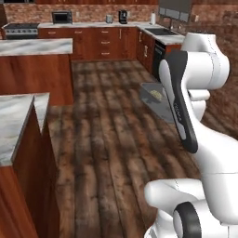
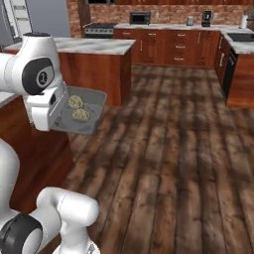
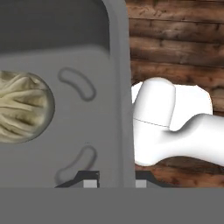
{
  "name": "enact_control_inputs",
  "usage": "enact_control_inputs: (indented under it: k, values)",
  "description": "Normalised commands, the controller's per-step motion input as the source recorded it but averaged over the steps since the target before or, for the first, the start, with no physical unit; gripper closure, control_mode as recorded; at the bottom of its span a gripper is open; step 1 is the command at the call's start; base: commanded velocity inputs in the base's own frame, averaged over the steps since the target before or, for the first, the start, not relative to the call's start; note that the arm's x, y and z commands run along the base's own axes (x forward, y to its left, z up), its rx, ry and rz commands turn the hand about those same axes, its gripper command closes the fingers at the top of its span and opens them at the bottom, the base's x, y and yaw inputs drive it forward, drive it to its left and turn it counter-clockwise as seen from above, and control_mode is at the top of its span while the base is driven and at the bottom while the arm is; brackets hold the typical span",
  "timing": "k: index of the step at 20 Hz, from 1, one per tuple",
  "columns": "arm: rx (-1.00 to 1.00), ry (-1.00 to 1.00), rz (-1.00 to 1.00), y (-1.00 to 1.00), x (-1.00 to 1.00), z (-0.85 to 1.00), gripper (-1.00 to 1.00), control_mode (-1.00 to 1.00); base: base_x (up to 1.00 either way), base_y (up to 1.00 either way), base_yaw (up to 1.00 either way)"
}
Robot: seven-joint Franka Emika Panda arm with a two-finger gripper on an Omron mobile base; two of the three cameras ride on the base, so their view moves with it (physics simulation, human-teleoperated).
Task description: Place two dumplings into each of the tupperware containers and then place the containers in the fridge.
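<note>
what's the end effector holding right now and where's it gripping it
The end effector is shut on a tupperware container with two dumplings in it, gripping its rim wall on one side, carried above the wooden floor.

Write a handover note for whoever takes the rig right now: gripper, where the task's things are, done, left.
Gripper: shut on the rim of one tupperware container, carried in the air over the wooden floor, beside the arm.
Dumplings: two lie in the held container, side by side.
Fridge: a grey appliance stands at the far left of the right base view; I can't tell if it is the fridge, or if a door is open.
Done: this container is filled and lifted.
Left: carry it to the fridge and set it inside. State of the other container unknown from here.
</note>
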Motion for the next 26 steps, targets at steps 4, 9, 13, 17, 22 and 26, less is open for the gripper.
enact_control_inputs:
  k: [4,9,13,17,22,26]
  values:
    - [0.00,0.00,0.00,0.00,0.00,0.00,1.00,1.00,1.00,-0.39,0.17]
    - [0.00,0.00,0.00,0.00,0.00,0.00,1.00,1.00,1.00,-0.48,0.14]
    - [0.00,0.00,0.00,0.00,0.00,0.00,1.00,1.00,1.00,-0.71,0.13]
    - [0.00,0.00,0.00,0.00,0.00,0.00,1.00,1.00,1.00,-0.86,0.10]
    - [0.00,0.00,0.00,0.00,0.00,0.00,1.00,1.00,1.00,-0.91,0.08]
    - [0.00,0.00,0.00,0.00,0.00,0.00,1.00,1.00,1.00,-0.94,0.09]
